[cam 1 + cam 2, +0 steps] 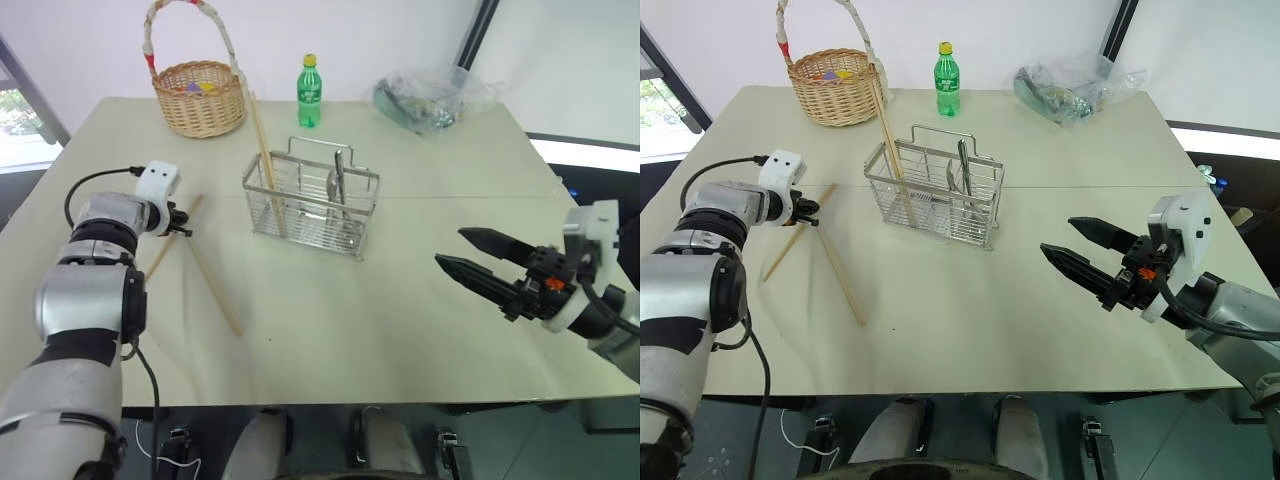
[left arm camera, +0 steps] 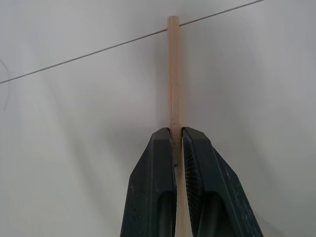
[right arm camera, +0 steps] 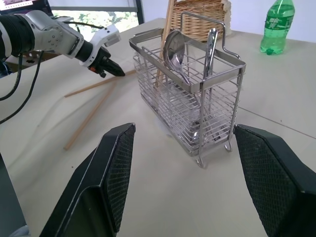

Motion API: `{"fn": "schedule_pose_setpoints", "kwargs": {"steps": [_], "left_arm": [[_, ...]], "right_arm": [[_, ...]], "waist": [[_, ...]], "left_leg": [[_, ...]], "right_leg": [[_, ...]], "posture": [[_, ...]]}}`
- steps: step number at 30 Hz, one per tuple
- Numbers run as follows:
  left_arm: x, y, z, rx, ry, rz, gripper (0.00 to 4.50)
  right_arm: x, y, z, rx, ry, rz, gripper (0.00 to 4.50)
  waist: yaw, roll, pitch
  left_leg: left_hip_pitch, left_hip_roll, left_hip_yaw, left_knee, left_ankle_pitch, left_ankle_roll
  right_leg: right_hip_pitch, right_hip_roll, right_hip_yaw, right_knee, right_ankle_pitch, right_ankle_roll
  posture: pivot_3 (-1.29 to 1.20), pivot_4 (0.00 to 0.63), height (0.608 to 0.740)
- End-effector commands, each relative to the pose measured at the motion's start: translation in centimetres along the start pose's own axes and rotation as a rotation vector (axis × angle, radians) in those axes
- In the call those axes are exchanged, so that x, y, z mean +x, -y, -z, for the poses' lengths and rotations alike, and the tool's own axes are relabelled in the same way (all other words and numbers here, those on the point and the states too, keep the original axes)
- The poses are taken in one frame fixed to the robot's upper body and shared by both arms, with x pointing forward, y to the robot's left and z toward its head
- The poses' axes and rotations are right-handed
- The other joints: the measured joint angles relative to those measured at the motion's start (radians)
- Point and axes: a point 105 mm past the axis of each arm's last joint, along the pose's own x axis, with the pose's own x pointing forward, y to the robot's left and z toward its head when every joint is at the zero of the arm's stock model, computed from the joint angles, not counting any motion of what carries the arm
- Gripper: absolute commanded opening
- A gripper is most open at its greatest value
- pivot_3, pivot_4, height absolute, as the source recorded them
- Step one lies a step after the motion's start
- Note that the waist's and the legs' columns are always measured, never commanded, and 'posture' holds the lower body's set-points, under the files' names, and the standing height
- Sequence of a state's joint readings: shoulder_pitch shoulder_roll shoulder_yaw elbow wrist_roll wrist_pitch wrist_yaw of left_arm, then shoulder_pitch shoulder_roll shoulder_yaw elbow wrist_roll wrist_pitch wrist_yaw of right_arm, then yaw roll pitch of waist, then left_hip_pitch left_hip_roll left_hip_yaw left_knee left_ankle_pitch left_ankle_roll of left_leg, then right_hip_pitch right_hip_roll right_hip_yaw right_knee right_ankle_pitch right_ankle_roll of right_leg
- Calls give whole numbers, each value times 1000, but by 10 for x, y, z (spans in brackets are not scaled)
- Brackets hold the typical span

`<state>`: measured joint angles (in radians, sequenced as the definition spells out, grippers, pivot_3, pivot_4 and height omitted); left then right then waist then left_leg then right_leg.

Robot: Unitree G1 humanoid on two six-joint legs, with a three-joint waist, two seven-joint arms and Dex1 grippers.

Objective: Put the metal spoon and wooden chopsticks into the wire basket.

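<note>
Our left end effector (image 1: 181, 222) is pinched shut on 1 of the wooden chopsticks (image 2: 173, 84), long axis running straight out ahead of its tips. A 2nd stick (image 1: 214, 285) lies flat just beside it. Wire basket (image 1: 310, 205) sits off to its right on the counter (image 1: 400, 320), metal spoon (image 3: 174, 49) already inside. Right end effector (image 1: 472, 254) gapes wide, holding nothing. White lettering on the green bottle (image 1: 309, 92).

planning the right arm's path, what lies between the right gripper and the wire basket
Bare tabletop, seen in the left eye view, lies between the right gripper and the wire basket.
</note>
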<state>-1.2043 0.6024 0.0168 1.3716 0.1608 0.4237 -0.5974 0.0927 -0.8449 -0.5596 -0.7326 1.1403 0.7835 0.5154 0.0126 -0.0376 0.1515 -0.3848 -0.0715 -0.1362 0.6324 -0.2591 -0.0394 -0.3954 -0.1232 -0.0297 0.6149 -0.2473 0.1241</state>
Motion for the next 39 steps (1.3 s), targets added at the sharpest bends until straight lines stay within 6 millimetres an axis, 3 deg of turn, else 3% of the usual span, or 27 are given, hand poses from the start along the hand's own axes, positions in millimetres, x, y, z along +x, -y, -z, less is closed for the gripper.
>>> {"fn": "schedule_pose_setpoints", "kwargs": {"steps": [1,5,9,13,16,19,23,27,33,36,39], "left_arm": [[-18,-22,-38,-62,181,-85,62],[-46,-41,-86,-91,420,-167,62],[-98,-49,-151,-218,782,-106,62],[-163,-35,-213,-442,1143,171,62],[-189,-6,-237,-430,1273,345,62],[-195,26,-247,-381,1311,436,62],[-186,65,-246,-299,1319,502,62],[-159,90,-234,-259,1278,508,62],[-138,119,-217,-152,1243,514,62],[-118,142,-196,-120,1183,528,62],[-109,152,-182,-106,1164,517,62]], "right_arm": [[1,-3,-8,-50,26,-11,3273],[1,-3,-9,-53,30,-9,3273],[1,-3,-10,-49,37,-3,3273],[4,-5,-7,-32,50,2,3273],[8,-7,-5,-14,68,2,3273],[11,-9,-2,-5,75,3,3273],[10,-9,-2,3,89,18,3273],[8,-9,0,9,93,45,3273],[1,-9,-4,9,105,84,3273],[-2,-6,-4,5,101,109,3273],[-2,-5,-5,1,99,119,3273]], "waist": [[0,0,0],[0,-1,0],[2,-1,0],[1,-1,0],[0,0,-1],[-1,2,-2],[0,2,-2],[-3,2,-2],[0,2,-2],[2,2,-2],[2,2,-2]], "left_leg": [[0,0,0,0,0,0],[0,0,-1,0,0,0],[0,0,-1,0,0,0],[-2,0,-1,2,0,0],[-1,-1,-2,2,0,0],[1,-1,-1,2,0,0],[6,-1,-1,2,0,0],[7,0,0,0,0,0],[7,0,0,0,0,0],[7,-1,0,1,0,0],[7,-1,0,1,0,0]], "right_leg": [[0,0,0,0,0,0],[0,0,0,0,0,0],[0,-1,0,0,0,0],[0,-1,-1,-1,0,1],[1,-2,-1,-1,1,1],[3,-3,0,0,1,1],[6,-2,0,0,1,1],[6,-1,2,0,1,1],[6,-1,2,0,1,1],[7,-1,2,0,1,1],[8,-1,2,-1,1,1]], "posture": [[0,150,674],[0,150,674],[0,150,674],[0,150,674],[0,150,674],[0,150,674],[0,150,674],[0,150,674],[0,150,674],[0,150,674],[0,150,674]]}}
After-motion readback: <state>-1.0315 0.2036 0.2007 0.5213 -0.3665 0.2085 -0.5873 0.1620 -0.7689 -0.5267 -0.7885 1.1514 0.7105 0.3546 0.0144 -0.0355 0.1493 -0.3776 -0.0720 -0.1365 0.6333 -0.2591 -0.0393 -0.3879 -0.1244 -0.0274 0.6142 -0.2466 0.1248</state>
